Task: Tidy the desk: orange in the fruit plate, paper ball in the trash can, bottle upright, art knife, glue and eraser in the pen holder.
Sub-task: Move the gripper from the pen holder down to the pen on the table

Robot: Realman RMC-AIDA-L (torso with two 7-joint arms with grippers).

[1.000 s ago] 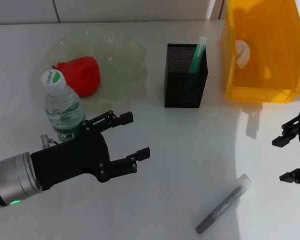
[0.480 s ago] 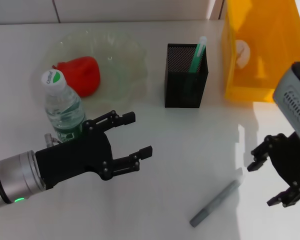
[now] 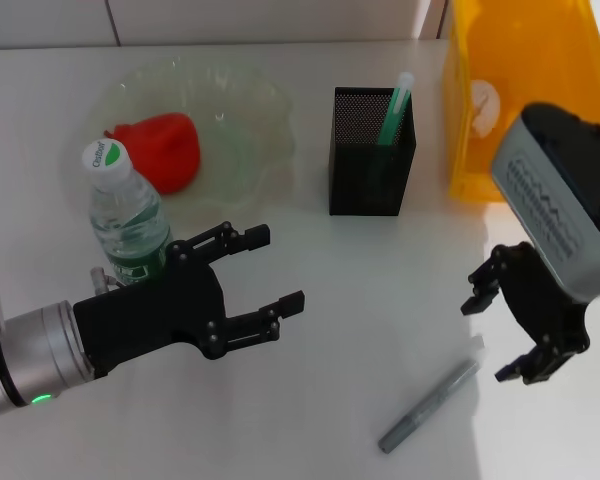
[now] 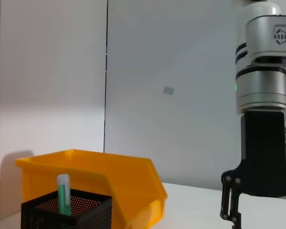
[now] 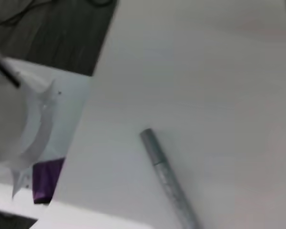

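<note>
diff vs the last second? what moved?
The right pincer moved in from the table's right edge, open, to just above the grey art knife, which slid a little leftward; nothing grasped yet. The left pincer, open beside the bottle, barely shifted. The orange, pen holder and trash can stayed put.

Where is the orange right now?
In the head view the orange lies in the fruit plate on the robot's left, just behind the upright bottle.

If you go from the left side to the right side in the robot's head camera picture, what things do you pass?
bottle → left gripper → pen holder → grey art knife → right gripper → trash can
</note>
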